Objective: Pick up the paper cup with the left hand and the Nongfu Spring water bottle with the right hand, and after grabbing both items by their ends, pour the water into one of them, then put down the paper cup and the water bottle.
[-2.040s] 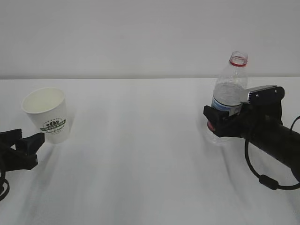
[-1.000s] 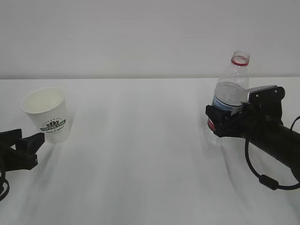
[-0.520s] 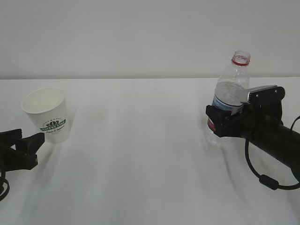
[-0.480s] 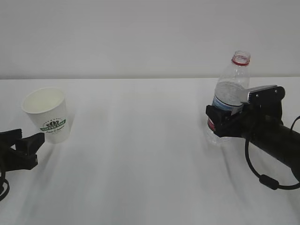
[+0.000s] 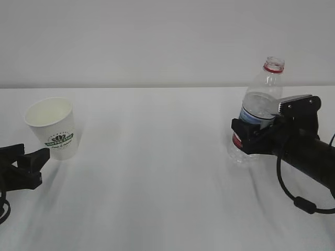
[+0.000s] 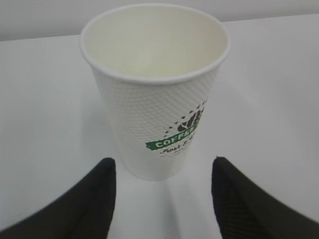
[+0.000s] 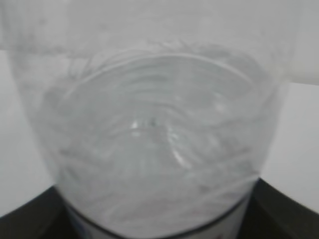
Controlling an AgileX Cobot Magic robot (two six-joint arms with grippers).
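Cup (image 5: 52,127): white paper, green logo and banner on a dotted wall, cream inside. Stands upright and open-mouthed on the white table (image 5: 157,172), far left. The wrist view shows it (image 6: 155,89) ahead of the fingertips, centred on the gap between them, base just beyond the tips, touching neither.

Left gripper (image 5: 32,158): black, low over the table at the left edge, just beside the cup on its near-left side. Jaws stand well apart, wider than the cup's base, and hold nothing. Both fingers (image 6: 75,209) show at the bottom of the wrist view.

Bottle (image 5: 256,112): clear ribbed plastic, red neck ring, no cap, red on the label where the gripper leaves it bare. On the right of the table, leaning slightly right at the top. Whether its base touches the table cannot be told. Close up, the clear wall (image 7: 154,134) fills the wrist view.

Right gripper (image 5: 250,140): black, reaching in from the right, jaws clamped on the bottle's lower body at label height, one finger on either side.

Water: cannot be made out in the blurred close view.
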